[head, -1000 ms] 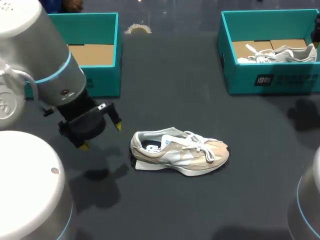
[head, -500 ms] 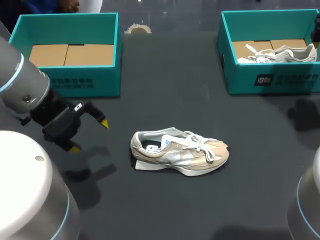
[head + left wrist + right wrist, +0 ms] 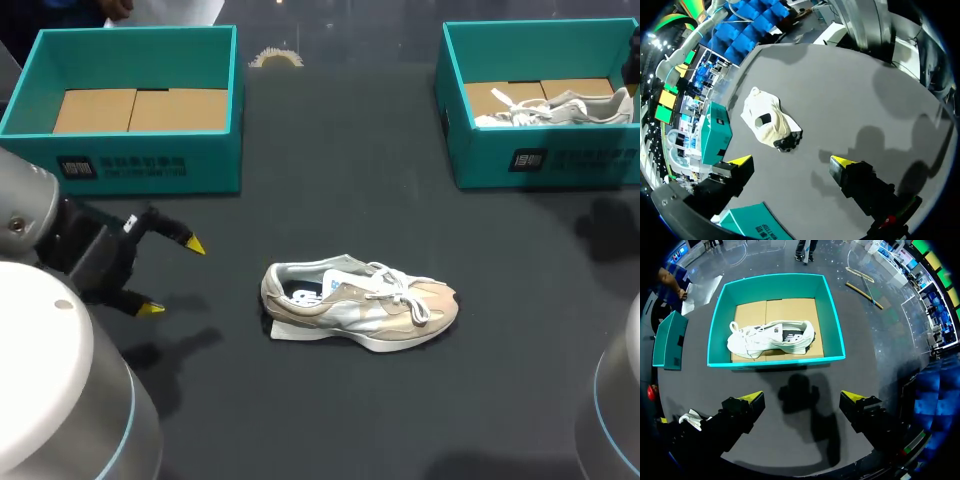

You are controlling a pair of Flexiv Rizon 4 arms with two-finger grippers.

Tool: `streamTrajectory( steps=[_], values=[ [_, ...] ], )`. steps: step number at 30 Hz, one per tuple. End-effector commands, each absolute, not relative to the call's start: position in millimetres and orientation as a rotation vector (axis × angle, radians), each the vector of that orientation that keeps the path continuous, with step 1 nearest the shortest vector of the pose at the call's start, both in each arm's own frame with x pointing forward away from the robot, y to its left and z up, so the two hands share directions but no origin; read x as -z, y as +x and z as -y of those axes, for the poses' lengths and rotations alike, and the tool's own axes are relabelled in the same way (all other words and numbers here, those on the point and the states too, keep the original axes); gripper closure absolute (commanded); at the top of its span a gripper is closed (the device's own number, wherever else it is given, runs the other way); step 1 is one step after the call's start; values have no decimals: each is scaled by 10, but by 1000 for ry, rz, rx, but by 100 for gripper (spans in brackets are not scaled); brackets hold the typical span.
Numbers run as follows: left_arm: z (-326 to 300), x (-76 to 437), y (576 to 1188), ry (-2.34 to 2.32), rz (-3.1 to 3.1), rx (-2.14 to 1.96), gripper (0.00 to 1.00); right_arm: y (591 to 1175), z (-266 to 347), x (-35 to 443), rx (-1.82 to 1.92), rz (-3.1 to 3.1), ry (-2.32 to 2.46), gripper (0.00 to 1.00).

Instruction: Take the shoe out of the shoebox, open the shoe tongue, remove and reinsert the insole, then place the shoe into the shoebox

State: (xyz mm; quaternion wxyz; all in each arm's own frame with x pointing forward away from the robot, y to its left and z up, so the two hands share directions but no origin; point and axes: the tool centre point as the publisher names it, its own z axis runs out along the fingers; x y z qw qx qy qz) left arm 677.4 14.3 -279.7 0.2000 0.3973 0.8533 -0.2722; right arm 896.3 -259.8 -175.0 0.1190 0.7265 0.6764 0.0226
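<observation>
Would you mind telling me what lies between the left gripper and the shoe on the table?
Nothing: only bare dark table separates the left gripper and the shoe, as the head view shows.

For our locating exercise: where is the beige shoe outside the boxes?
In the head view the beige shoe sits on the table near its middle, toe toward the robot's right, the open left gripper off its heel.

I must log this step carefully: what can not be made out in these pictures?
- Inside of the shoe: head view, upper hides most; left wrist view, too small.
- Right claw: cut off by the head view's edge.
- Box labels: head view, too small to read.
</observation>
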Motion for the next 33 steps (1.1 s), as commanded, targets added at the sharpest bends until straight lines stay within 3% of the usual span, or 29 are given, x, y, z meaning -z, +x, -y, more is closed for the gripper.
streamTrajectory(
  steps=[1, 33],
  values=[
    [-189, 2874, 6851, 992, -2289, 904, 0, 8969, 2592, 1747, -62, -1976, 2126, 0],
    [-56, 3081, 7279, 541, -2232, 1398, 0, 8969, 2592, 1747, -62, -1976, 2126, 0]
  ],
)
